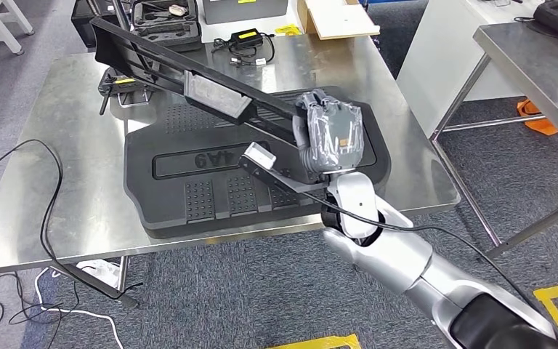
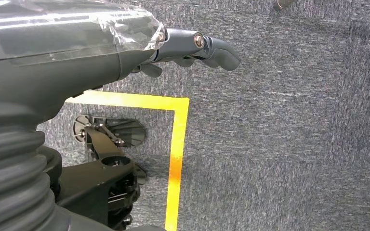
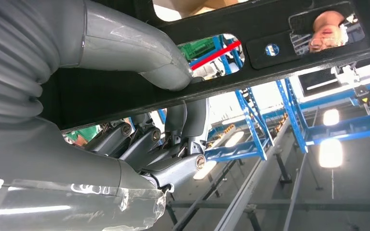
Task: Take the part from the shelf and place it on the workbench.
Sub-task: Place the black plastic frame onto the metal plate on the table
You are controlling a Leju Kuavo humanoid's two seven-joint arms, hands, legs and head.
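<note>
Right hand [image 1: 332, 138] is clenched round the near end of the long black frame part [image 1: 189, 76], which hangs slanted over the black moulded panel [image 1: 211, 182] on the steel table [image 1: 58, 145], its far end over the table's back left. It looks rigid and fairly heavy; an end grip gives a long lever, so I'd expect twist, and holding nearer mid-length would be steadier. Left hand [image 2: 192, 45] hangs by the floor, fingers [image 2: 219, 50] open and nearly straight, grasping nothing.

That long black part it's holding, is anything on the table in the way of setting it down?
Yes. The right hand holds the part slanted above a big black moulded tray that covers much of the table. Cables lie near the far edge too.
</note>
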